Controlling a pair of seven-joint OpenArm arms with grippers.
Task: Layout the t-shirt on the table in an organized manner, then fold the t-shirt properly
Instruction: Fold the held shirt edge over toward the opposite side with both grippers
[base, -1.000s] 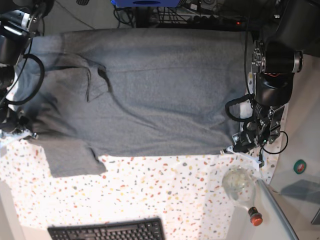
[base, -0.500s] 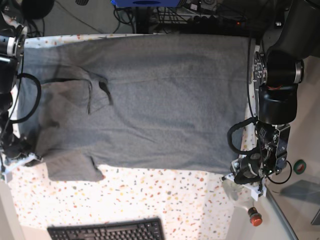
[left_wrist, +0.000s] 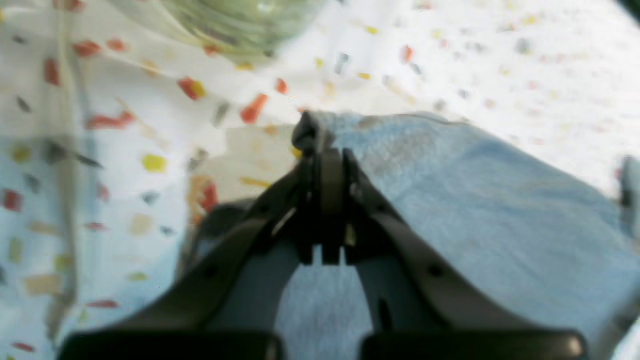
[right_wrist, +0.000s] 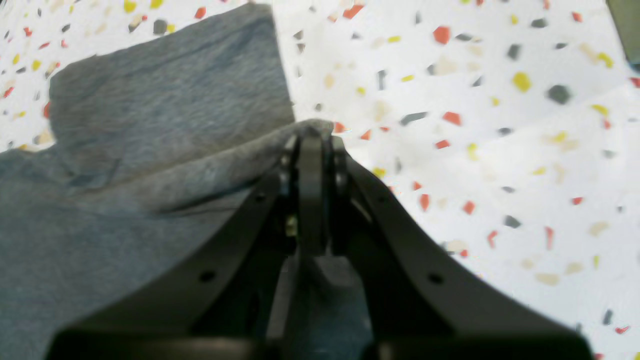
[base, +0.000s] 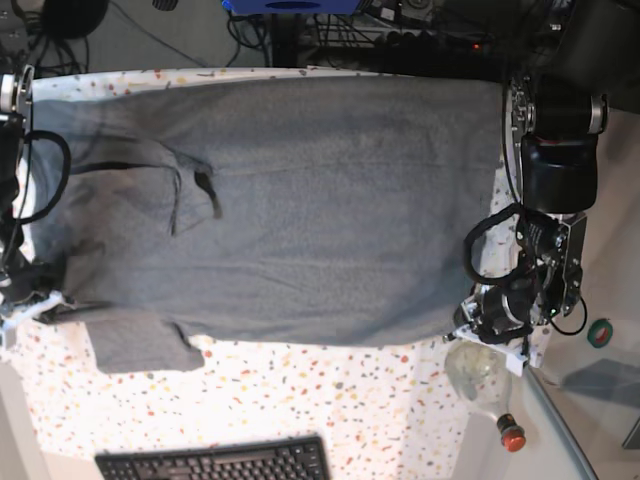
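Both arms are dragging the t-shirt (base: 300, 200) farther across the worktop (base: 330, 400); left tool (left_wrist: 320, 145) and right tool (right_wrist: 310, 137) clamped on corners, risking the bottle (base: 485, 385) tipping.

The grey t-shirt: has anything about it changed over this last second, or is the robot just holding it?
Both sets of fingers, left and right, stayed shut on the t-shirt at its near corners, pulling it toward the keyboard side. Its far edge slid down, baring a strip of the table behind it. The bottle and keyboard have not moved.
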